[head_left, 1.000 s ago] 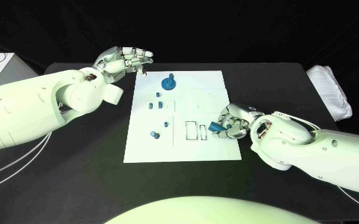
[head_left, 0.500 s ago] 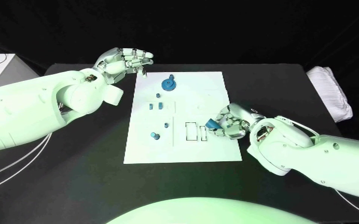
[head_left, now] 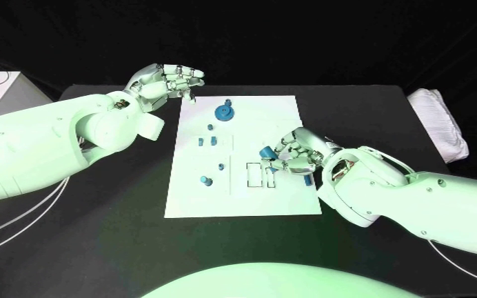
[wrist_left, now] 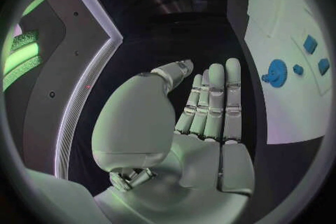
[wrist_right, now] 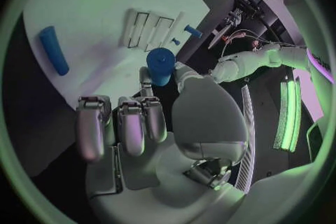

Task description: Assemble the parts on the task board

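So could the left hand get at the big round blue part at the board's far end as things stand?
Probably yes: the left hand hovers empty just beside the round blue part, with nothing between them; the right hand works farther down the task board.

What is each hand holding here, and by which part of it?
The right hand pinches a short blue cylinder part by its side, over the task board. The left hand holds nothing, fingers nearly straight, beside the board's far corner.

The task board (head_left: 283, 118) sits mid-table, a round part (head_left: 225, 111) near its far edge, five small parts (head_left: 206, 180) toward its left side.
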Action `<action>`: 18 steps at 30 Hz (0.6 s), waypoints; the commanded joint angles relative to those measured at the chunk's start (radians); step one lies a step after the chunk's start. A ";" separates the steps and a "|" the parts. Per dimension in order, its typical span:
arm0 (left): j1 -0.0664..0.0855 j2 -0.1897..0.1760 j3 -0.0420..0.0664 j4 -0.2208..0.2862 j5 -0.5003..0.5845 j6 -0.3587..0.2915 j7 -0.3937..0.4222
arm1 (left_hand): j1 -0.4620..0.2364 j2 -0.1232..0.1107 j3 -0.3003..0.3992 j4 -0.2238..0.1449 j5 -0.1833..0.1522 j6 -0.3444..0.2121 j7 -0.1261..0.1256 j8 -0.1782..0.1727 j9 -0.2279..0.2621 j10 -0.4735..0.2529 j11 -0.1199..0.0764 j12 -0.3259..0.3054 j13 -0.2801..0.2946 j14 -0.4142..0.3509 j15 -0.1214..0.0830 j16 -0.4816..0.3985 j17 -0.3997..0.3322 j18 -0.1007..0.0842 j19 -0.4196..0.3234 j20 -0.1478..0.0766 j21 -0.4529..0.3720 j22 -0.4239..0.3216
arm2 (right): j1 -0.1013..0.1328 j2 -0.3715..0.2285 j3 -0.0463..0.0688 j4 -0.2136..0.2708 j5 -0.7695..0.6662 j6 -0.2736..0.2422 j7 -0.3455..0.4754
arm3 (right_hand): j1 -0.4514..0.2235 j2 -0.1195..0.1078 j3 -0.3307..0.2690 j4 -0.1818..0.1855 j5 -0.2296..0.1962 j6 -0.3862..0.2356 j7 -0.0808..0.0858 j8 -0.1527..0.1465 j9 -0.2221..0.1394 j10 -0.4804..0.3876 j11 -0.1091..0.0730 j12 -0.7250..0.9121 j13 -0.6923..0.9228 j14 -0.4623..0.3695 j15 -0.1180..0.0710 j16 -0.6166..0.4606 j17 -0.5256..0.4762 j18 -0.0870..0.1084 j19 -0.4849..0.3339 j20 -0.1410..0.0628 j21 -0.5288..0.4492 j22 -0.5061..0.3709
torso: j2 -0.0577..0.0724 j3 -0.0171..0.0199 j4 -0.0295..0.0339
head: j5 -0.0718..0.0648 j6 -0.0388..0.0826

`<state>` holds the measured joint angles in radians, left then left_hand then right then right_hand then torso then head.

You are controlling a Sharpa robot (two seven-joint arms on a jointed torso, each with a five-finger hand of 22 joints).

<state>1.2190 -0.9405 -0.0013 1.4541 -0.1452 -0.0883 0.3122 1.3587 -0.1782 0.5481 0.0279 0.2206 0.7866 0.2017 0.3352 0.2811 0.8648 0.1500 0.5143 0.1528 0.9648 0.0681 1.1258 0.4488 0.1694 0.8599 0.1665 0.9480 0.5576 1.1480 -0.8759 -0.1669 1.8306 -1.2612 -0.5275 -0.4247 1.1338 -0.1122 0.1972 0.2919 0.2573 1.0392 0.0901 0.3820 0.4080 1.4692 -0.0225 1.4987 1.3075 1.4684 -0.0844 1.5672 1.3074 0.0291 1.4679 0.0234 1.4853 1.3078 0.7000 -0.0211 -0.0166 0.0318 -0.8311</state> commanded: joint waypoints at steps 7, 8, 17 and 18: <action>0.000 0.001 0.000 0.003 0.004 0.018 0.001 | -0.006 0.001 0.001 0.008 0.002 -0.007 0.017 0.003 -0.001 -0.005 0.001 0.007 -0.002 -0.002 0.008 0.001 0.002 0.016 0.008 0.002 -0.004 -0.002 | -0.018 0.053 -0.003 -0.033 0.042 0.139 -0.022 | -0.060 0.019 0.019 0.000 -0.017 0.057 -0.052 0.067 0.015 0.070 -0.009 0.012 0.214 0.102 -0.009 0.004 0.263 -0.009 0.077 -0.007 0.006 0.208 | 0.001 0.0000 0.0006 | 0.003 -0.004; 0.000 0.001 0.000 0.003 0.004 0.018 0.001 | -0.006 0.001 0.001 0.008 0.002 -0.007 0.017 0.003 -0.001 -0.005 0.001 0.007 -0.002 -0.002 0.008 0.001 0.002 0.016 0.008 0.002 -0.004 -0.002 | -0.019 0.057 -0.003 -0.036 0.040 0.143 -0.024 | -0.066 0.020 0.020 0.000 -0.018 0.058 -0.052 0.068 0.015 0.071 -0.009 0.012 0.215 0.102 -0.009 0.004 0.263 -0.009 0.077 -0.007 0.005 0.207 | 0.001 0.0001 0.0007 | 0.003 -0.004; 0.000 0.000 0.000 0.004 0.004 0.020 -0.001 | -0.006 0.002 0.001 0.009 0.002 -0.007 0.018 0.003 -0.001 -0.006 0.002 0.007 -0.002 -0.002 0.008 0.001 0.002 0.016 0.009 0.002 -0.005 -0.003 | -0.024 0.083 -0.004 -0.056 -0.021 0.147 -0.046 | -0.098 0.024 0.024 0.000 -0.025 0.060 -0.054 0.076 0.017 0.074 -0.010 0.017 0.220 0.102 -0.010 0.004 0.263 -0.010 0.078 -0.008 0.010 0.211 | 0.001 0.0000 -0.0002 | 0.003 -0.006; 0.000 0.000 0.000 0.004 0.004 0.020 -0.002 | -0.006 0.002 0.001 0.009 0.002 -0.007 0.018 0.003 -0.001 -0.006 0.002 0.007 -0.002 -0.002 0.008 0.001 0.002 0.016 0.009 0.002 -0.005 -0.003 | -0.025 0.086 -0.004 -0.058 -0.030 0.144 -0.049 | -0.101 0.023 0.023 0.000 -0.026 0.060 -0.054 0.076 0.017 0.075 -0.011 0.018 0.221 0.102 -0.010 0.004 0.263 -0.010 0.079 -0.008 0.011 0.212 | 0.001 0.0002 -0.0005 | 0.003 -0.006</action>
<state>1.2191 -0.9414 -0.0013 1.4556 -0.1451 -0.0870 0.3076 1.3587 -0.1782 0.5506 0.0304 0.2206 0.7866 0.2017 0.3352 0.2811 0.8648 0.1501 0.5143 0.1520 0.9648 0.0681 1.1258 0.4487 0.1693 0.8633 0.1699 0.9480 0.5556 1.1244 -0.7939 -0.1707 1.7743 -1.2461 -0.4029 -0.4563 1.0415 -0.0895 0.2176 0.2925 0.2376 1.0416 0.0877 0.4573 0.4243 1.4656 -0.0259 1.5101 1.3075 1.4650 -0.0876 1.5672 1.3073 0.0292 1.4679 0.0234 1.4930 1.3076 0.7009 -0.0212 -0.0163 0.0354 -0.8361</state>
